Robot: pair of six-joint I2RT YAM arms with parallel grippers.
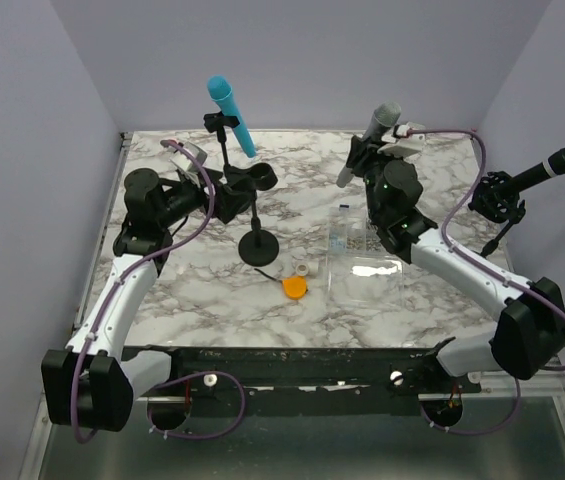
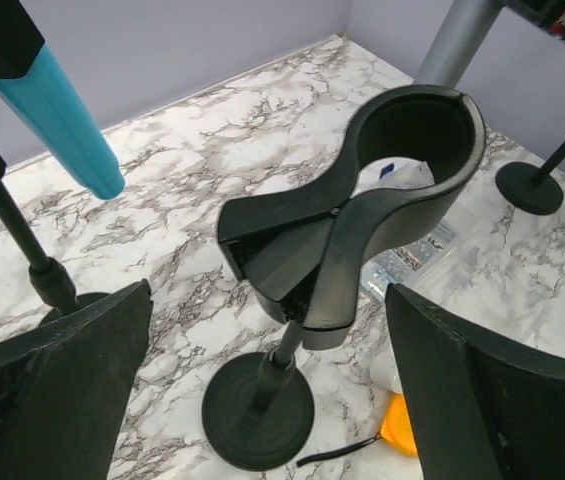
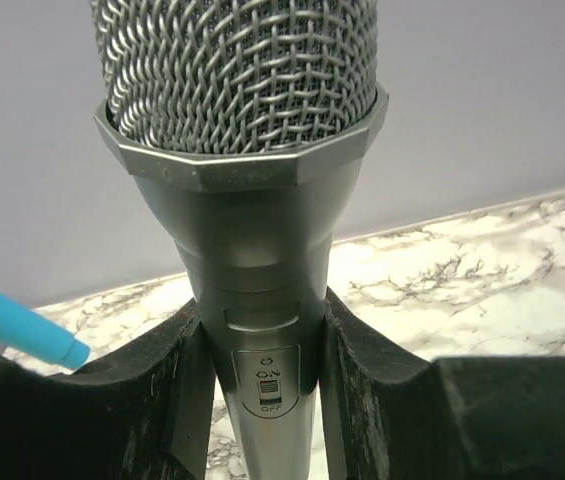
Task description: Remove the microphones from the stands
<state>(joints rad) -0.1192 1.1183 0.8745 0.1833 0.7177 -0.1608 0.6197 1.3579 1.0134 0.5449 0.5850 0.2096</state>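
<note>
Top external: grey mesh-headed microphone (image 1: 367,145), clamped in right gripper (image 1: 370,160) above white marble table (image 1: 202,290), near back edge; long axis steep, head up-right, tail down-left. Well apart leftward, black clip stand (image 1: 259,246), clip empty; left gripper (image 1: 230,192) spread wide either side, not touching.

Our white and black left arm (image 1: 127,290) stretches forward and bends in toward the middle. Its black pincer (image 2: 267,290) is wide open, with the two fingers (image 2: 52,390) far apart. Our right arm (image 1: 462,265) stretches forward and bends in too. Its pincer (image 3: 262,330) is closed on a silver microphone with a wire-mesh head (image 3: 242,90), one black finger (image 3: 112,410) pressed on each side of the handle.
</note>
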